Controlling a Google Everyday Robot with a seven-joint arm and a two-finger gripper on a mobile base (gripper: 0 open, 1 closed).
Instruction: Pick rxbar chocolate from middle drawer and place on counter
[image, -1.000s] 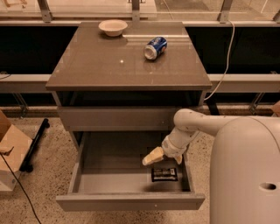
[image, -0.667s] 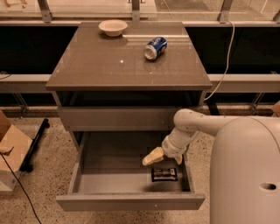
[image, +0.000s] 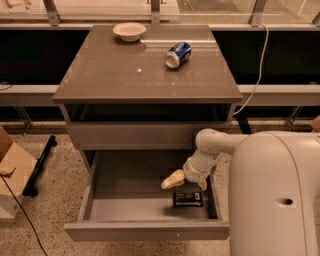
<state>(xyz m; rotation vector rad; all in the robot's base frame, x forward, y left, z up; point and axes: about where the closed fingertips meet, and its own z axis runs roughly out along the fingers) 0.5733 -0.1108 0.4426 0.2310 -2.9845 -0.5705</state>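
Note:
The rxbar chocolate (image: 188, 199) lies flat on the floor of the open middle drawer (image: 130, 202), near its right wall. My gripper (image: 186, 184) hangs inside the drawer just above and behind the bar, open, with one pale finger (image: 173, 180) pointing left and the other at the right. It holds nothing. The counter (image: 125, 75) tops the cabinet above.
A blue soda can (image: 178, 54) lies on its side on the counter and a pale bowl (image: 129, 31) sits at its back. The upper drawer front (image: 130, 135) is shut. A cardboard box (image: 12, 172) and a black stand foot (image: 41, 162) are on the floor at left.

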